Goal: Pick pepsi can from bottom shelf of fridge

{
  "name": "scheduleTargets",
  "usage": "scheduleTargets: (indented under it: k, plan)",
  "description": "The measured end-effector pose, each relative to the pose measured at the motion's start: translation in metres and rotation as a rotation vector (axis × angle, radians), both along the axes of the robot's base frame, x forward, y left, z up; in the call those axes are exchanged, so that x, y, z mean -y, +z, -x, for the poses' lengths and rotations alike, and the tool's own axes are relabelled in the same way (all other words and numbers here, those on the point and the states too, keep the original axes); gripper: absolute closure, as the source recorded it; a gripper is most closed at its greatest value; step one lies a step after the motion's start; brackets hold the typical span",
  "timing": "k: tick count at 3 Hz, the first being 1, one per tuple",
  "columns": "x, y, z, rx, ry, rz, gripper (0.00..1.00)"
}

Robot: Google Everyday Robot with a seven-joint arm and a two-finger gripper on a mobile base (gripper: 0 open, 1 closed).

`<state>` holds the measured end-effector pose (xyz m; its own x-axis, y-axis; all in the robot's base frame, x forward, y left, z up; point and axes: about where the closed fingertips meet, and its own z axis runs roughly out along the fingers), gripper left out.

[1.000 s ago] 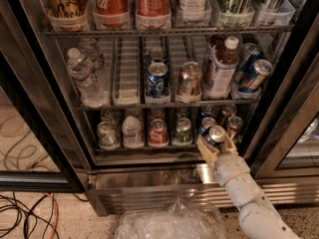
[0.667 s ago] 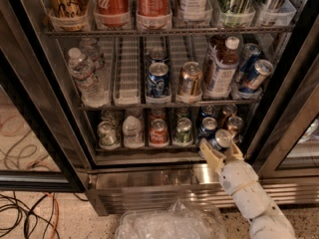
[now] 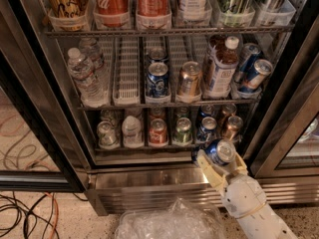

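Note:
My gripper (image 3: 220, 159) is at the lower right, in front of the fridge's ribbed steel base panel (image 3: 149, 195). It is shut on the blue pepsi can (image 3: 219, 152), silver top facing up, held just outside the bottom shelf (image 3: 144, 147). Another blue can (image 3: 207, 128) still stands on the bottom shelf behind it, beside a copper-brown can (image 3: 232, 127), a green can (image 3: 183, 130), a red can (image 3: 158, 132) and pale cans (image 3: 106, 134). My white arm (image 3: 249, 203) runs down to the right.
The middle rack holds water bottles (image 3: 85, 73), a blue can (image 3: 157, 79), a gold can (image 3: 190, 78) and a tall bottle (image 3: 220, 68). The black door frame (image 3: 35, 123) stands at left. Crumpled clear plastic (image 3: 169, 223) lies on the floor; cables (image 3: 25, 215) lie at lower left.
My gripper has drawn the pepsi can out of the bottom shelf, moving up and toward the camera.

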<state>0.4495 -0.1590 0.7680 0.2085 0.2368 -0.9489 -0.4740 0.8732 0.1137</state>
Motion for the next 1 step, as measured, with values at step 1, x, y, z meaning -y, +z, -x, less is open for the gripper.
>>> scheduleTargets:
  k: [1]
  plan:
    - [-0.0024, 0.0202, 0.0067, 0.044, 0.028, -0.016, 1.0]
